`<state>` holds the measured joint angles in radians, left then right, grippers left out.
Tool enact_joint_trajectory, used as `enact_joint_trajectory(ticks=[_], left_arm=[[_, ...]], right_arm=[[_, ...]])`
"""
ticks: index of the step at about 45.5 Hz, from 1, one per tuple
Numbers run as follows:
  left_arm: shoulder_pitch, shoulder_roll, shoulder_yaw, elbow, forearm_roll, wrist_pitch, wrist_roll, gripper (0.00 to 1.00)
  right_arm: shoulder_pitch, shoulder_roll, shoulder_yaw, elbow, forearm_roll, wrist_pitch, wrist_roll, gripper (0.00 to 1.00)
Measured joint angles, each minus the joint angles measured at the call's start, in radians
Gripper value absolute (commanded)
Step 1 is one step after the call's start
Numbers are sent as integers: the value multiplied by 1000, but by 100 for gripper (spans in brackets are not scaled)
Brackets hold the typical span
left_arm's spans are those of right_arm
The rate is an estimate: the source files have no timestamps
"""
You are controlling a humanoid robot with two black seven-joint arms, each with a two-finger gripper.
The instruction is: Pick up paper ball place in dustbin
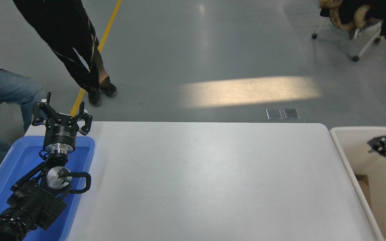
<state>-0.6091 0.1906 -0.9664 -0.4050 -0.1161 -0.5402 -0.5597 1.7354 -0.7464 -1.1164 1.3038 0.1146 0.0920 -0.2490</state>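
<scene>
The dustbin (354, 128), a cream-white rectangular bin, stands against the table's right end, cut off by the picture's edge. My right gripper (384, 159) reaches in from the right edge, raised above the bin's opening; it is open with nothing between its fingers. The paper ball is out of view. My left arm is parked at the lower left, and its gripper (61, 115) hangs open over the far end of the blue tray (18, 157).
The white table (213, 174) spans the middle. A person in black trousers (79, 57) stands beyond the far left corner, and a seated person in jeans (5, 90) is at the left edge. A wheeled chair (357, 20) is at the back right.
</scene>
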Motion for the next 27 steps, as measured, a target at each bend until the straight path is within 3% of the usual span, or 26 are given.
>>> enact_joint_trajectory(ticks=[13, 27], left_arm=[[0, 0, 0, 0, -1, 0, 0, 99], [1, 0, 0, 1, -2, 0, -2, 99]], right_arm=[[455, 172, -183, 312, 29, 129, 1, 100], [735, 307, -189, 412, 135, 359, 2, 100]])
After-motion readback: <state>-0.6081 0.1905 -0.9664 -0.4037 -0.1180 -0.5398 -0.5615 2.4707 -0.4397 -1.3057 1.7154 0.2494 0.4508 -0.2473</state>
